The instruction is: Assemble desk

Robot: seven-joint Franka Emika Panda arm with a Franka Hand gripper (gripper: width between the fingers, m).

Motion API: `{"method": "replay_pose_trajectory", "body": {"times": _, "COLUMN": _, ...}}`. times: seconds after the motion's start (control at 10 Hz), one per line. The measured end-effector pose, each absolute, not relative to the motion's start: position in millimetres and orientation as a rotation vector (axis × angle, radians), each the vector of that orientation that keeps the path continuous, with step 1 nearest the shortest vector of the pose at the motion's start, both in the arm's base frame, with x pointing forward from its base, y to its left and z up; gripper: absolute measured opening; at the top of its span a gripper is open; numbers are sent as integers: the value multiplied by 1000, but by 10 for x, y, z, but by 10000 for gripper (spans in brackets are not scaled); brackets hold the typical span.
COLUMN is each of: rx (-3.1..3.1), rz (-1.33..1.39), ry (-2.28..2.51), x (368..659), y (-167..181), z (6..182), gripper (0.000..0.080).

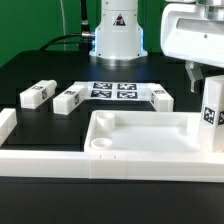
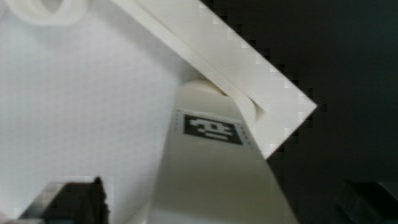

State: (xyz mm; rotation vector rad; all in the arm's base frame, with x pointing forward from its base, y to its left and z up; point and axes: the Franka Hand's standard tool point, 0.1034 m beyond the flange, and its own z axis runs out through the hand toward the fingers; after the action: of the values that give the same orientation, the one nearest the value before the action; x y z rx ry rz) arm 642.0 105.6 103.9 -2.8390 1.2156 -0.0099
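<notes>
Step in hand: fitting the first leg to the desk. Taking the exterior view as a clock face with 12 at the far side, the tabletop lies rim-up at the near centre, running out to 3 o'clock. One upright leg stands at the tabletop's 3 o'clock corner, tag facing the camera. The wrist view shows this leg tucked into the angle of the raised rim. Whether it is seated fully in its socket cannot be told. The gripper is right over it and released: the fingers stand wide, there is a gap on each side of the leg, and nothing is grasped. Three more legs lie flat on the black table beyond the tabletop: the far-left leg at 10 o'clock, the second leg just beside it at about 11, and the third leg at about 1. The marker board sits at 12 between the second and third legs. Judgement: one leg of four is placed, so the task is early. The next move calls for lowering and closing on the standing leg again to turn it. Then either turn it again if it is still loose, or reach to the third leg, the nearest, close across its narrow sides and carry it to a free corner.
</notes>
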Motion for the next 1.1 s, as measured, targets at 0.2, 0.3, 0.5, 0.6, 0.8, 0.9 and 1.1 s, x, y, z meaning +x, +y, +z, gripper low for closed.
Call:
{"method": "replay_pose_trajectory", "body": {"times": 0.2, "rx": -2924, "rz": -16, "ry": 997, "x": 6420, "y": 1055, "z": 1038, "gripper": 649}}
{"method": "replay_pose_trajectory", "body": {"times": 0.3, "rx": -2951, "rz": -18, "ry": 914, "x": 6420, "y": 1054, "z": 1037, "gripper": 649}}
{"method": "replay_pose_trajectory", "body": {"times": 0.5, "rx": -3024, "rz": -27, "ry": 660, "x": 6419, "y": 1050, "z": 1036, "gripper": 649}}
{"method": "replay_pose_trajectory", "body": {"times": 0.6, "rx": -3066, "rz": -34, "ry": 514, "x": 6415, "y": 1055, "z": 1030, "gripper": 649}}
{"method": "replay_pose_trajectory", "body": {"times": 0.8, "rx": -3120, "rz": -41, "ry": 257, "x": 6406, "y": 1077, "z": 1022, "gripper": 649}}
{"method": "replay_pose_trajectory", "body": {"times": 0.9, "rx": -3130, "rz": -42, "ry": 118, "x": 6402, "y": 1091, "z": 1020, "gripper": 649}}
{"method": "replay_pose_trajectory", "body": {"times": 1.1, "rx": -3134, "rz": -43, "ry": -108, "x": 6404, "y": 1084, "z": 1022, "gripper": 649}}
